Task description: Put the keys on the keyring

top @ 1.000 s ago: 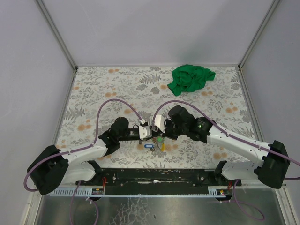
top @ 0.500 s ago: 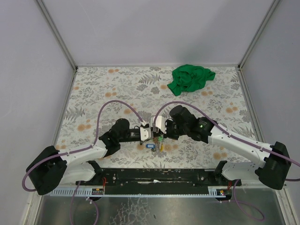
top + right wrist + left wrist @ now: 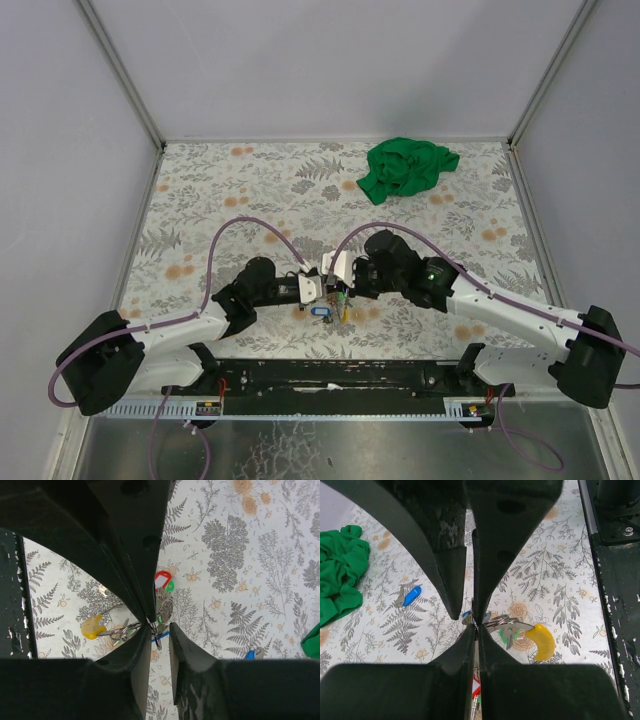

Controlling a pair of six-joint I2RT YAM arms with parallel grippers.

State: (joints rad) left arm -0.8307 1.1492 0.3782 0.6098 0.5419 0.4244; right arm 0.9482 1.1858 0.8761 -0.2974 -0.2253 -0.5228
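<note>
Silvery wire of the keyring (image 3: 122, 631) sits low over the desk (image 3: 230, 190), near the front edge at centre, where the two claws meet tip to tip. Left claw (image 3: 470, 617): fingers drawn together with only a sliver between, clamped on the wire as far as I can judge. Right claw (image 3: 152, 617): opening, slightly apart now, letting go of something thin in the bunch. Ring or key blade, cannot tell which.

Progress, judged. Yellow key (image 3: 540, 641), red key (image 3: 161, 577) and green key (image 3: 170, 586) are bunched at the ring. They look threaded, though the wire through each head is too fine to confirm. A scrap of blue also shows in the bunch. One blue key (image 3: 411, 595) lies loose on the desk, well apart from the ring, on the cloth side. So most is done, with at least that one left to fetch and thread.

Surface: printed cover, grey ferns and leaves with orange blooms, lying flat. Green cloth (image 3: 408, 167) crumpled at the far right, away from the work. Black rail (image 3: 330, 375) along the near edge carries the arm bases.

Room: plain pale walls (image 3: 330, 70), metal frame posts (image 3: 120, 70) rising at the corners.
</note>
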